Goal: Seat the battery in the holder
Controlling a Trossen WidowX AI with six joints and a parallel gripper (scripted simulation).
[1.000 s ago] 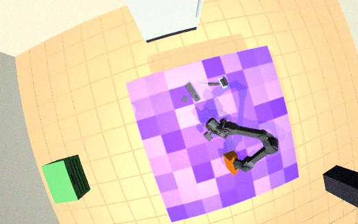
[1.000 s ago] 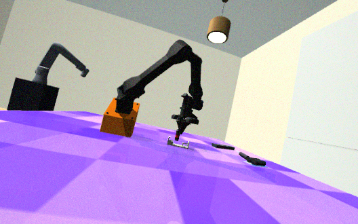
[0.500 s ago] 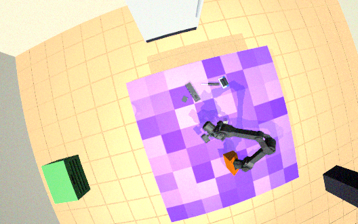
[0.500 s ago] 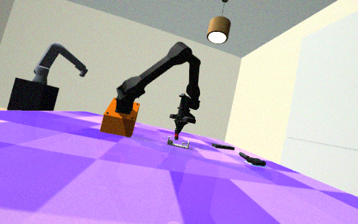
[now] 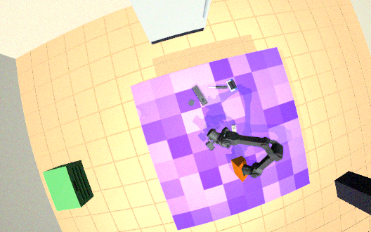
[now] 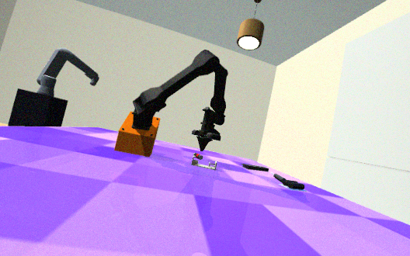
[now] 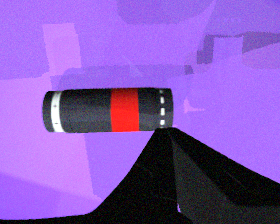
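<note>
The battery (image 6: 197, 156) (image 7: 98, 110) is black with a red band. In the wrist view it lies across the picture, side-on, with a white band near its left end and white dashes near its right end. In the exterior view it shows slightly tilted, behind the holder's left end and outside the holder's bed. Its end faces are hidden. The pale holder (image 5: 233, 129) (image 6: 204, 167) stands on the mat, upright ends raised; it is out of the wrist view. My gripper (image 6: 202, 150) (image 7: 164, 137) is shut and empty, tips down, just above the battery and by its dashed end in the wrist view.
The purple checked mat (image 5: 190, 191) carries my orange base (image 5: 239, 169) (image 6: 136, 141). Farther along lie a grey bar (image 5: 199, 95), a small grey block (image 5: 191, 102) and a dark-screened device (image 5: 231, 85) beside a thin dark item (image 5: 220, 86). A second arm (image 6: 57, 66) stands in the background.
</note>
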